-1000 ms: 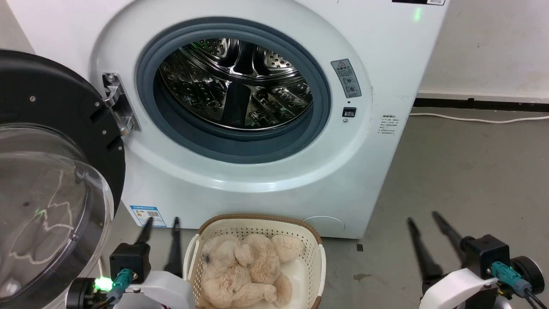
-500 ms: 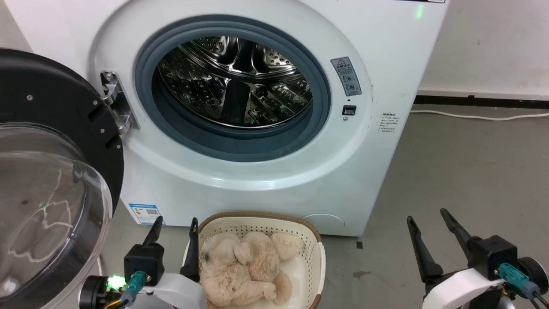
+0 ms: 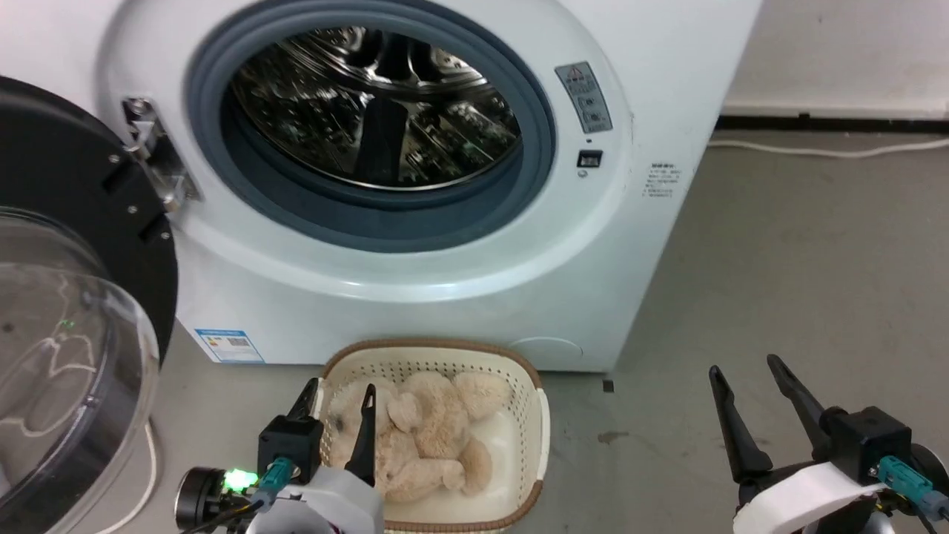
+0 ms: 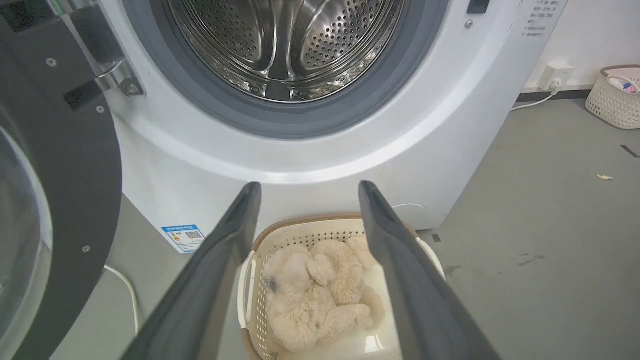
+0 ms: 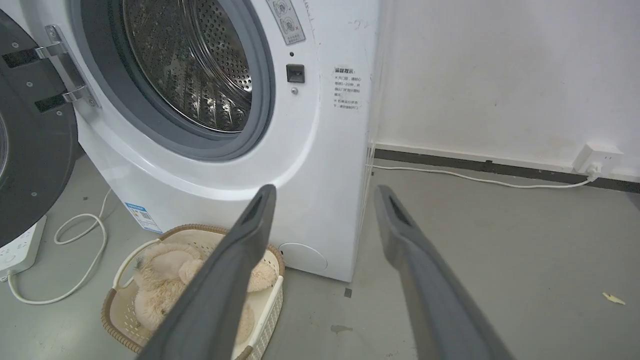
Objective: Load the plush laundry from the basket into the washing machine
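Plush [image 3: 422, 437] lies curled in the basket [image 3: 535, 423], bottom centre of the head view, just below the washer [image 3: 593, 259] and its open drum [image 3: 371, 111]. Left gripper [image 3: 341, 386] hovers at the basket's left rim, fingers spread, nothing held. Right gripper [image 3: 743, 365], lower right, fingers parted over the floor [image 3: 815, 259]. Door [image 3: 74, 222] hangs wide open, far left.

Head view high, looking down; both wrist views lower, facing forward; all share washing machine [image 3: 445, 297], basket [image 3: 434, 345].
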You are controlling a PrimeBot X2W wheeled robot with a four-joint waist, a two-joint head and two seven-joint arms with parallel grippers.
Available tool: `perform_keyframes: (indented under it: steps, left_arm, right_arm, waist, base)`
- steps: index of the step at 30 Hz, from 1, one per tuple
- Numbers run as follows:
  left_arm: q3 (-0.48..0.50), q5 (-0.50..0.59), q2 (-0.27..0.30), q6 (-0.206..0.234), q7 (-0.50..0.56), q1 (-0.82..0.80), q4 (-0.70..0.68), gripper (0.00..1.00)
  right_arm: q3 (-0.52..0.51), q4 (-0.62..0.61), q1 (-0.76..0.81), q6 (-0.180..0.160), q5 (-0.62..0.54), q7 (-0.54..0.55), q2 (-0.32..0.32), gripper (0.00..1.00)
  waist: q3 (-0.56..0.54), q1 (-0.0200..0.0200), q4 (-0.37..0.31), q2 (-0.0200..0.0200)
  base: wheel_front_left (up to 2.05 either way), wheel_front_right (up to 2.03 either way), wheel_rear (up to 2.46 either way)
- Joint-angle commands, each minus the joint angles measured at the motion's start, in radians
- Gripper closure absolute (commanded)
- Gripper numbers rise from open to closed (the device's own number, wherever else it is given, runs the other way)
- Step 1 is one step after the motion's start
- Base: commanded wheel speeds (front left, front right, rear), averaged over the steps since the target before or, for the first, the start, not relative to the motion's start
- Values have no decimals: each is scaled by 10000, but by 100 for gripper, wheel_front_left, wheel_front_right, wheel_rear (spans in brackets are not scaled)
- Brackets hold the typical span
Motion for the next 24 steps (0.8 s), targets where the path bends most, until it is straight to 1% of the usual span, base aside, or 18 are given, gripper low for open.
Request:
perform_keyframes:
  steps: [1, 12, 17, 24]
  left_arm:
    - [-94, -51, 28, -8, -26, -240, 183, 0]
    - [-396, -240, 173, -128, 116, -1080, 1489, 0]
    - [-519, -356, 303, -187, 248, -1439, 2179, 0]
    - [-725, -443, 576, -145, 504, -2038, 3204, 0]
  right_arm:
    - [-19, 12, -124, 1, 134, -106, 2, 0]
    - [102, 11, -518, 2, 606, -336, 13, 0]
    - [134, 2, -672, 2, 867, -440, 16, 0]
    - [169, 47, -875, 3, 1209, -587, 19, 0]
  waist:
    - [192, -1, -127, -1]
    - [1146, -1, -632, -1]
    - [1583, -1, -864, -1]
    - [2159, -1, -1133, -1]
  base:
    - [0, 0, 0]
    - [0, 0, 0]
    - [0, 0, 0]
    - [0, 0, 0]
